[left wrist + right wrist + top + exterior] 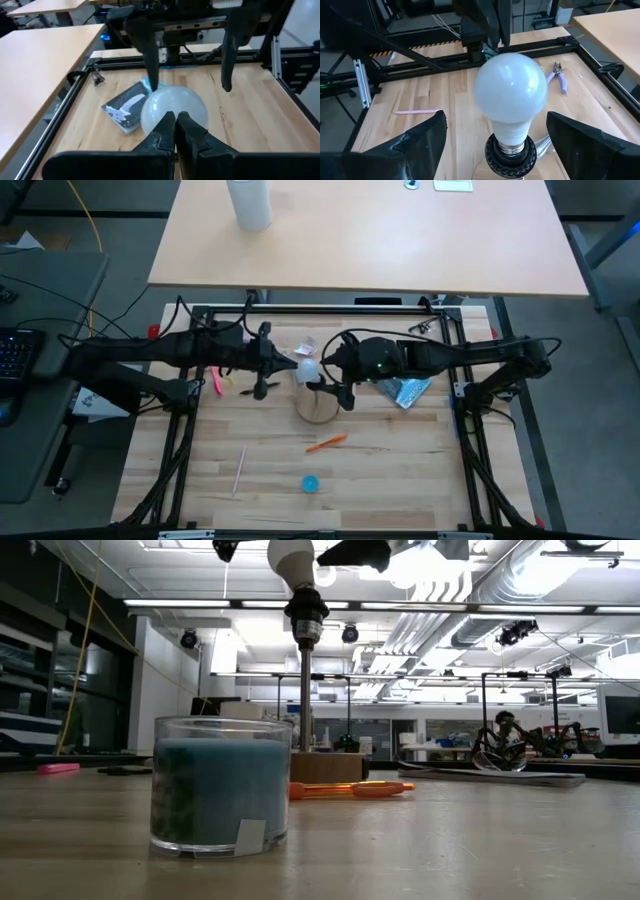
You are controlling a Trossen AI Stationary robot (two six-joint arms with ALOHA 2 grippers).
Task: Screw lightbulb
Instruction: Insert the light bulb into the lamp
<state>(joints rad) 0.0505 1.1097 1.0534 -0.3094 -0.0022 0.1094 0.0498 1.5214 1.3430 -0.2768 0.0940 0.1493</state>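
At table centre, the lightbulb (510, 93) stood upright in a black socket (510, 154) atop a thin post on the round wooden base (318, 409). Right gripper (494, 135) straddled it, fingers spread wide and clear of the glass at 2 and 6 o'clock. Left gripper (176, 131), fingers pressed together, sat just beside the bulb at 9 o'clock in the high view. Risks, as judged: an off-centre closure could tip the post, a loose pinch could slip on smooth glass, and the left fingertips might foul any turning.
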